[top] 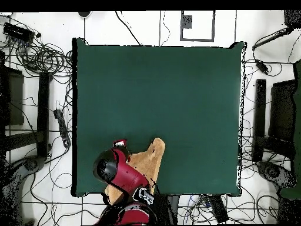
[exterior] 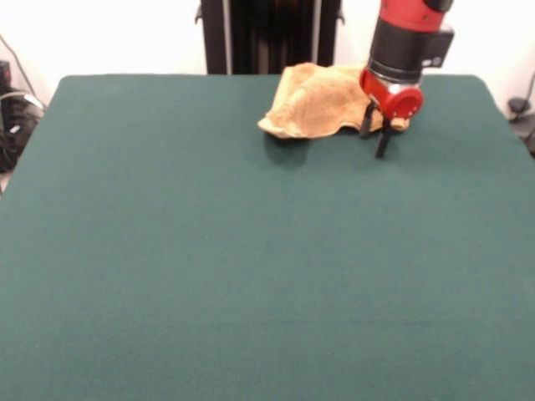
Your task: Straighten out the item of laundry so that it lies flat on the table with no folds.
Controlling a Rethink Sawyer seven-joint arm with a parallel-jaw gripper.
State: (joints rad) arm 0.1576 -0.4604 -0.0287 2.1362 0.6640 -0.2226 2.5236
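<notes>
The yellow-orange towel (exterior: 318, 100) lies bunched and folded near the far edge of the dark green table (exterior: 251, 267), right of centre in the front view. Its front-left edge is curled up and casts a shadow. My gripper (exterior: 376, 144) hangs below the red wrist at the towel's right end, low over the table, with a bit of cloth showing behind it. In the overhead view the towel (top: 147, 162) lies by the table's (top: 159, 88) bottom edge, partly hidden under the arm, and the gripper (top: 120, 144) is at its left end.
The robot's black pedestal (exterior: 267, 33) stands just behind the towel at the far edge. Cables and stands (top: 41, 106) surround the table on the floor.
</notes>
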